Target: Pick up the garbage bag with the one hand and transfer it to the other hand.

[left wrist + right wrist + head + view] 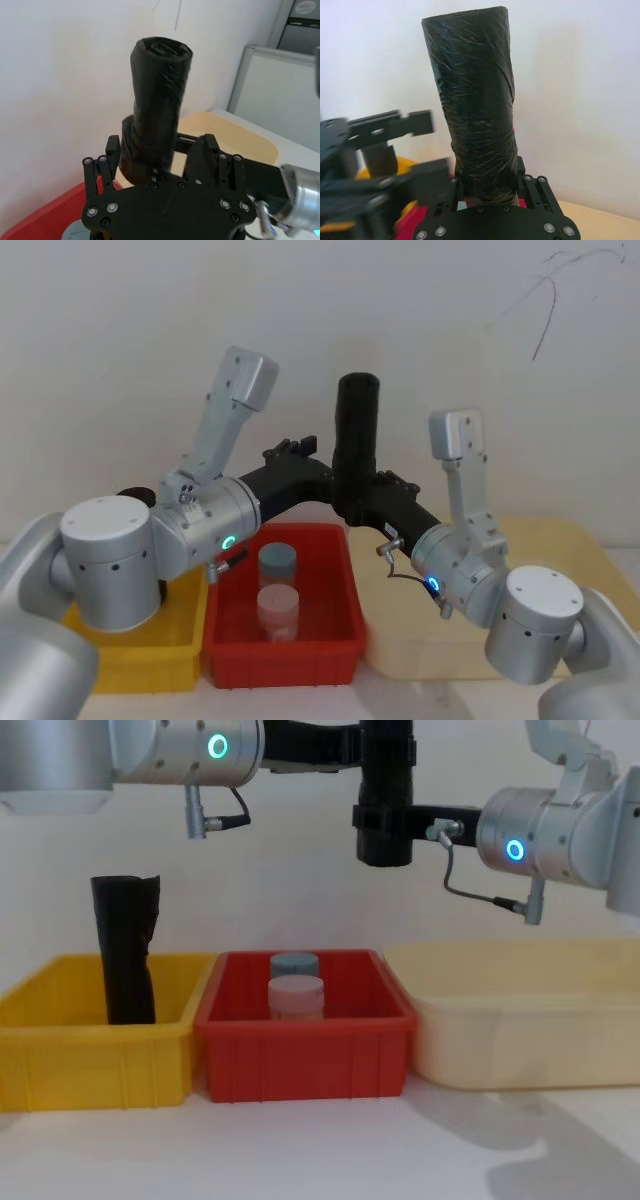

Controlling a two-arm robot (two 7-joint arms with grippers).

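Observation:
The garbage bag (355,435) is a black roll standing upright in mid-air above the red bin (340,570). My right gripper (364,504), on the arm with the blue light, is shut on the roll's lower end (485,180). The left gripper (316,462), on the arm with the green light, is level with the roll's lower half on its left side. Its fingers (112,149) stand open, wider than the roll (157,100), with a gap showing on one side. From the chest, the roll (386,790) hangs between both arms.
The red bin (300,1060) holds two capped jars (296,995). In the yellow bin (60,1050) on the left stands another black roll (125,950) with an uneven top. A cream tray (520,1020) sits on the right. A white wall is close behind.

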